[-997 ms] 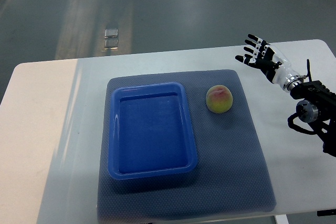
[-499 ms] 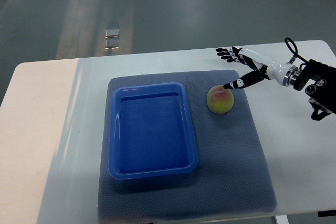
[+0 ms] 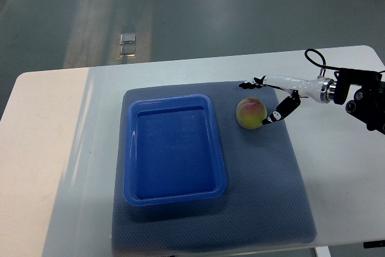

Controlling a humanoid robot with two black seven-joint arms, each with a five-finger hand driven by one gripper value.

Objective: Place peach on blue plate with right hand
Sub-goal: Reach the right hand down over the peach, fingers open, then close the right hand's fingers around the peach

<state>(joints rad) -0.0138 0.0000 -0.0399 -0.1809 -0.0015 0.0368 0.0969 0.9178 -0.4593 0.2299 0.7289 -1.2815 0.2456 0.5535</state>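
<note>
A white table point(image 3: 54, 148) fills most of the frame, w/ a dark blue-grey mat point(image 3: 264, 185) laid over its middle; the mat has a fine woven, grippy-looking texture & rounded corners. On the mat's left half sits the blue plate point(image 3: 174, 200), really a rectangular plastic tray w/ raised rim & rounded corners, smooth & glossy, nothing in it. Beyond the table, upper left of the frame, grey floor w/ a small shiny metal fitting point(image 3: 127, 44).

The peach point(image 3: 251, 113) rests on the mat just right of the tray's upper right corner, not touching it. Round, yellow-green skin w/ a pinkish-red blush on top, matte.

The right hand point(image 3: 265, 97) comes in from the right edge, upper-right part of the frame: black wrist housing, a cable loop above it, then a slim white forearm section. Fingers are spread around the peach: black fingertips point(image 3: 248, 83) reach over its far side, thumb point(image 3: 281, 109) angles down at its right side, tip right by the fruit. Can't tell if any of them actually touch it. Nothing lies between peach & tray, just bare mat.
</note>
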